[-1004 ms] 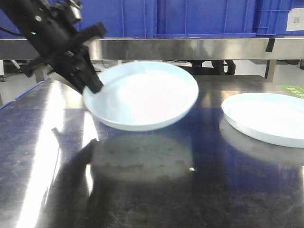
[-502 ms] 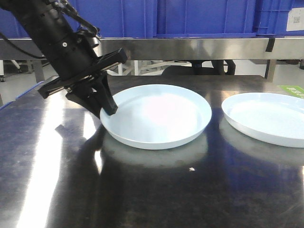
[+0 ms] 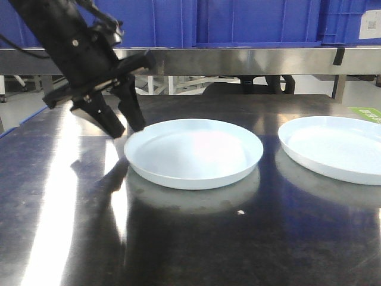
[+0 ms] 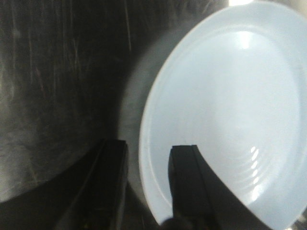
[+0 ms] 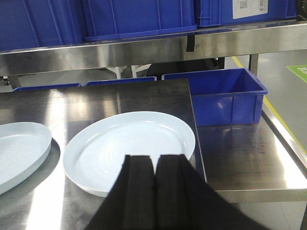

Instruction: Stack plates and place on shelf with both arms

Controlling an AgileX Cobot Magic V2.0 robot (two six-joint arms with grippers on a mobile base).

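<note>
A dark, reflective steel worktop fills the foreground. Behind and above the left plate runs the brushed front rail of the shelf, loaded with blue crates. At that plate's left rim, the black left arm slants down from the upper left and ends in the left gripper. Its fingers are spread moderately wide and hold nothing. The left wrist camera shows the rim running up between them, one finger over the bare steel outside the left plate and the other over its white inside, with a clear gap on either side of the rim. Whether the fingertips touch the rim or the worktop cannot be told. The left plate lies flat and right way up on the worktop, its pale reflection showing in the steel beneath it. To the right of the left plate, apart from it and not stacked with it, the right plate also rests flat on the worktop, cut off by the edge of the front view. Farther to the right of the left plate, the right gripper appears only in its own wrist view. Its two black fingers are pressed together with nothing between them, just short of the right plate's near rim. Another blue crate sits beyond the worktop's edge, to the right of the left plate and behind it.
</note>
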